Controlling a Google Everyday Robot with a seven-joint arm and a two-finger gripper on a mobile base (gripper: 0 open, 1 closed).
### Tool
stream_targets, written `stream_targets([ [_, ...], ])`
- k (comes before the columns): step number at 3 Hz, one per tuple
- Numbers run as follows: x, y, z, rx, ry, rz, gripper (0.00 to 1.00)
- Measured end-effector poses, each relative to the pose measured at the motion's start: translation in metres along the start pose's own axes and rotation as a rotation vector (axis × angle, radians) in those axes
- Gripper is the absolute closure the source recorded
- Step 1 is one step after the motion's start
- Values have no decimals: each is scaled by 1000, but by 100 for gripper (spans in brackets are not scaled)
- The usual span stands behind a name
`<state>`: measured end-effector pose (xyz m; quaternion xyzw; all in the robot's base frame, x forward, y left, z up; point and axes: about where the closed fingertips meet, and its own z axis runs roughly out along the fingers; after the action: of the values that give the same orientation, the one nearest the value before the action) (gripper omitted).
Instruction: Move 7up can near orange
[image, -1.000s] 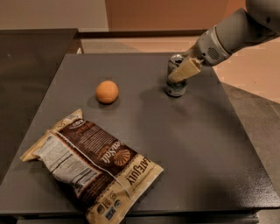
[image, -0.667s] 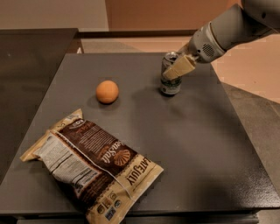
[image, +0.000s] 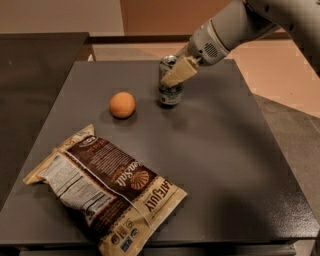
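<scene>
The 7up can (image: 170, 92) stands upright on the dark grey table (image: 225, 150), near its far middle. My gripper (image: 174, 75) reaches in from the upper right and is shut on the can, with one cream finger (image: 180, 71) across its front. The orange (image: 122, 104) sits on the table a short way to the can's left, apart from it.
A large brown-and-cream snack bag (image: 105, 185) lies flat at the table's front left, overhanging the front edge. A darker counter (image: 35, 60) adjoins the table on the left. The floor (image: 290, 90) drops away to the right.
My gripper has carried the can leftward across the table, closer to the orange. The orange and the snack bag have not moved.
</scene>
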<state>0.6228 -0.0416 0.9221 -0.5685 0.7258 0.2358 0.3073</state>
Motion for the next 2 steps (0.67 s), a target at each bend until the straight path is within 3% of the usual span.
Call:
stream_targets([
  [2,-29,12,33,-88,-9,-78,100],
])
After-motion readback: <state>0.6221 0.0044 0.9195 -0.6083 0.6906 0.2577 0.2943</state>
